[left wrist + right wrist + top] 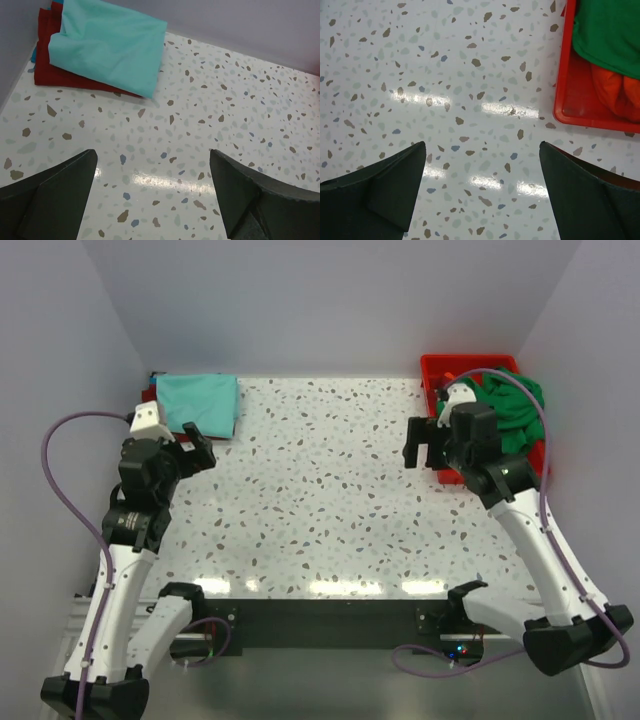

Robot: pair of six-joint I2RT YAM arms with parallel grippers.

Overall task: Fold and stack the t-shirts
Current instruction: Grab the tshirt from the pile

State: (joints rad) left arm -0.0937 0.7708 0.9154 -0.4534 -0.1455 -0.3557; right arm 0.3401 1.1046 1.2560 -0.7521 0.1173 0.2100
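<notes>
The left gripper (155,195) and right gripper (482,195) hang spread wide and empty over the glossy speckled table (320,500). At the far left corner a folded teal t-shirt (198,402) lies on a dark red t-shirt (50,75). At the far right a green t-shirt (510,405) and an orange t-shirt (617,95) are heaped in the red tray (440,370), against plain pale walls (330,300).

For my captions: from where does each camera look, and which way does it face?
Top external: above, behind the arms, looking down on the table; left gripper and right gripper show.
Left wrist: down toward teal t-shirt on dark red t-shirt; own open fingers show.
Right wrist: down at red tray with green t-shirt, orange t-shirt; own open fingers show.
Shared: top and left wrist both see the teal t-shirt.
</notes>
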